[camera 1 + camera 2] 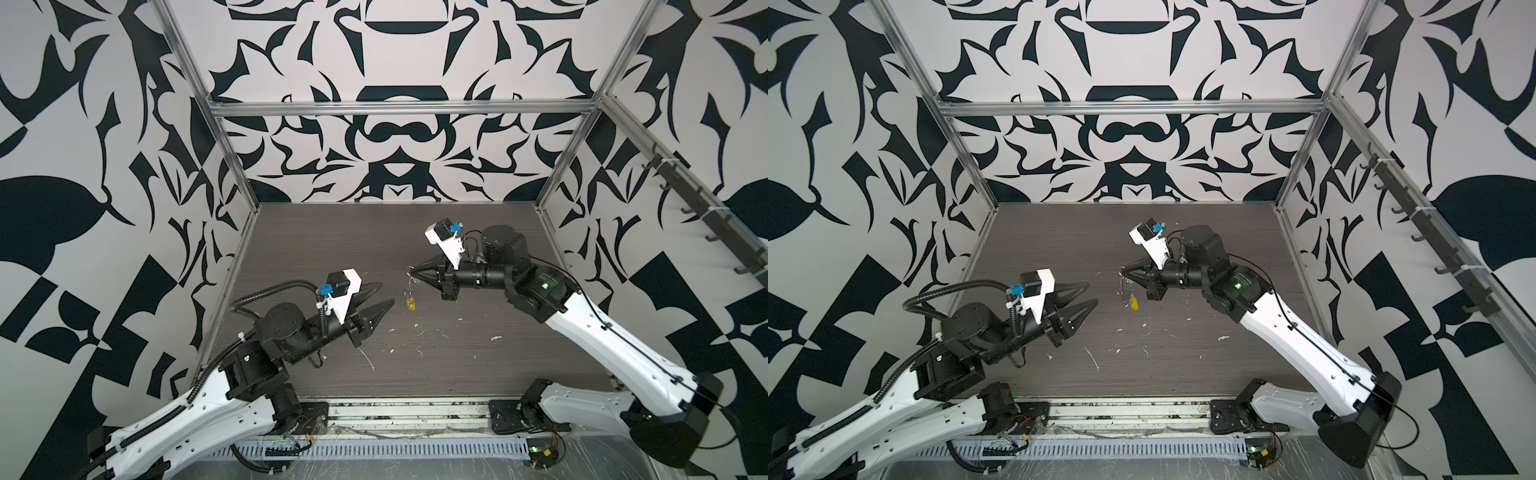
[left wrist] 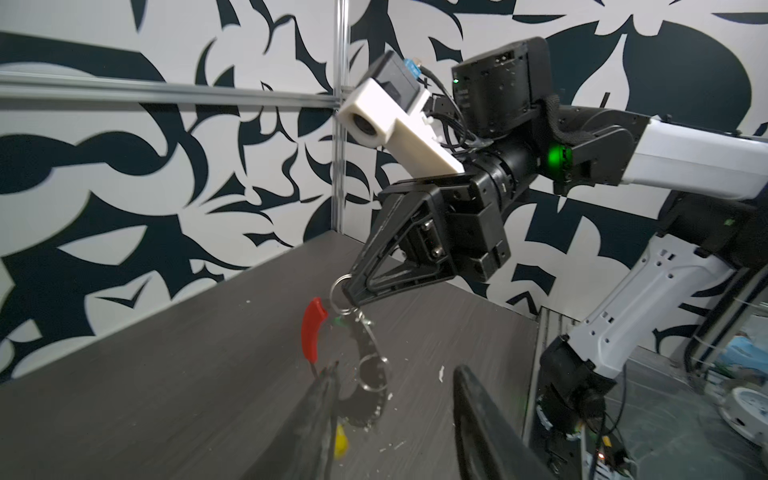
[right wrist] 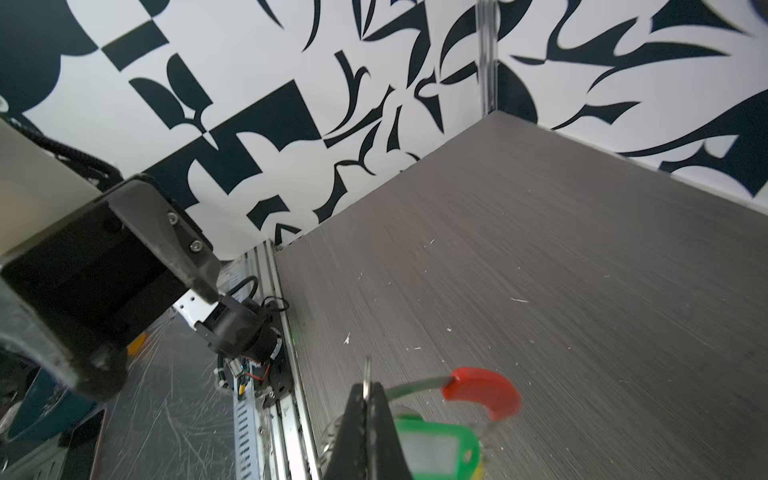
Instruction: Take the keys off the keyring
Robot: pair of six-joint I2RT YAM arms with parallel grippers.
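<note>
My right gripper point(image 1: 411, 272) point(image 1: 1122, 272) point(image 3: 366, 384) is shut on a small wire ring point(image 2: 338, 287) and holds the whole bunch above the table. Below it hang the red strip point(image 2: 311, 332) point(image 3: 482, 390), the green tag point(image 3: 436, 449) and the yellow tag point(image 1: 411, 304) point(image 1: 1133, 304) point(image 2: 340, 442). The keyring point(image 2: 368, 409), a grey curved band with holes, hangs among them. My left gripper point(image 1: 386, 293) point(image 1: 1092, 292) point(image 2: 397, 370) is open, just left of the bunch and not holding it. One of its fingers point(image 2: 320, 415) hides part of the band and the yellow tag.
Dark wood-grain table point(image 1: 457, 357) carries scattered white scraps point(image 1: 494, 338). Patterned walls with aluminium posts close in the back and both sides. A metal rail and a slotted cable duct point(image 1: 374, 449) run along the front edge, between the two arm bases.
</note>
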